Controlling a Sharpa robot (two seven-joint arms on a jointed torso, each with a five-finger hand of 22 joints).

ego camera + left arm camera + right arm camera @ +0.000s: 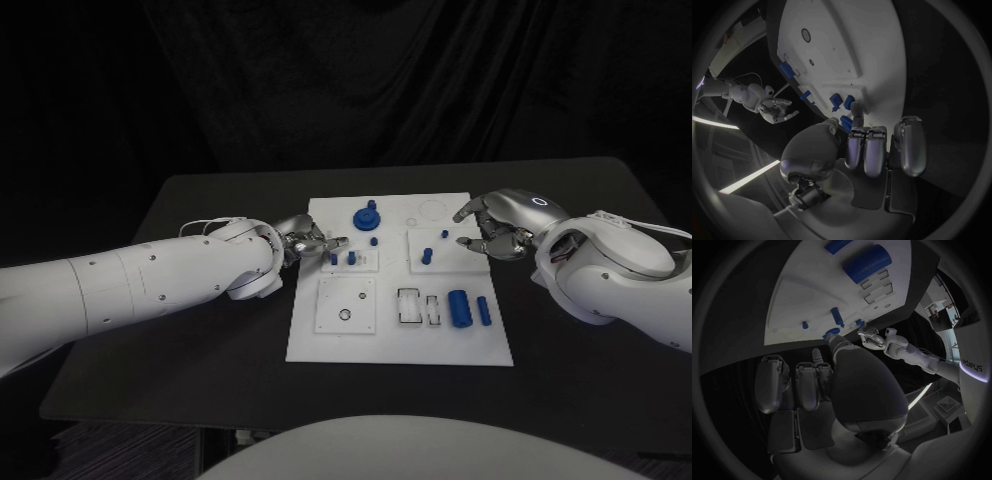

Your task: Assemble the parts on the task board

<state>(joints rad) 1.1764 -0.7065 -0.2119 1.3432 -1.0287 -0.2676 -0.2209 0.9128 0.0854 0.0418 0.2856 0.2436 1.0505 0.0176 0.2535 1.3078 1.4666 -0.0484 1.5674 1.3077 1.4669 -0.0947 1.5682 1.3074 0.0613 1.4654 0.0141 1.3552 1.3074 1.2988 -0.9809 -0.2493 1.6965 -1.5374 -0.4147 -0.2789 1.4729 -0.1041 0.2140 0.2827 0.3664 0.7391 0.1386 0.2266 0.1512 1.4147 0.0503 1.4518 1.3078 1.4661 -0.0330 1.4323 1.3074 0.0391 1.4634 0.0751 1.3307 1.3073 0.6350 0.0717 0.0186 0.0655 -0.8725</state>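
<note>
Both my hands hover at the task board point(325, 340), holding nothing.
Left hand point(307, 240) and right hand point(495, 225) half-curled; the stiff blue cylinder point(459, 307) looks light, best pinched mid-length.

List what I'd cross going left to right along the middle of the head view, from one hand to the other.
Left hand at the task board edge → two small blue pegs → blue peg → right hand at the board's opposite edge.
</note>
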